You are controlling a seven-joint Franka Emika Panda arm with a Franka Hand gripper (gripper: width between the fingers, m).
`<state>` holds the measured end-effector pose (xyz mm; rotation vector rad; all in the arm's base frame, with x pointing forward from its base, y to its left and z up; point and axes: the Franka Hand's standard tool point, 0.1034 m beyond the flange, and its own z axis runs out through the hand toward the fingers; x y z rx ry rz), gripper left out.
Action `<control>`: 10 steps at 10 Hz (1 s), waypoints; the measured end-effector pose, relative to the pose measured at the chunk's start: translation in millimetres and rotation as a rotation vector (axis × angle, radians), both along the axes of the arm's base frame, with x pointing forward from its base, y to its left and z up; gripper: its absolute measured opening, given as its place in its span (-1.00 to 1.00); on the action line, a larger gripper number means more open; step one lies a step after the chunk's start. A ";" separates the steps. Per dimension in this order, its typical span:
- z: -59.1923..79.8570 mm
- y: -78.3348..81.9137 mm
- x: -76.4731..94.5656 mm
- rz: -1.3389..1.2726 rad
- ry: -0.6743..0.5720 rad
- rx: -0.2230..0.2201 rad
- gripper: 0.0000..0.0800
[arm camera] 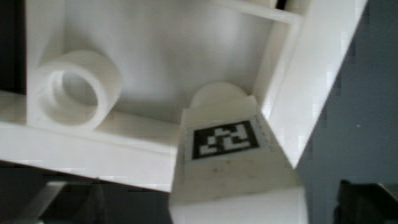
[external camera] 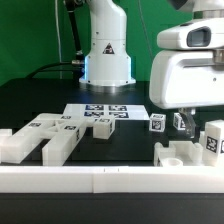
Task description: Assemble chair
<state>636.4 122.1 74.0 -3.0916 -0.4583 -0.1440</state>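
In the wrist view a long white chair piece with a square tag runs out from between my jaws, and its far end lies against a white slotted chair frame with a round hole. My gripper is open. In the exterior view my gripper hangs low at the right, just above a white chair block. A small tagged block stands to its left, and a tagged upright piece between its fingers.
Chunky white chair blocks lie at the exterior view's left. The marker board lies in the middle before the robot base. A long white border rail runs along the front.
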 end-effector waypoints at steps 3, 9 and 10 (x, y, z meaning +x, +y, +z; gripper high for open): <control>-0.1 -1.4 0.2 -0.022 0.001 0.002 0.14; -0.8 0.3 -0.8 -0.415 0.013 0.046 -0.27; -0.7 0.2 -0.6 -0.480 0.015 0.058 -0.27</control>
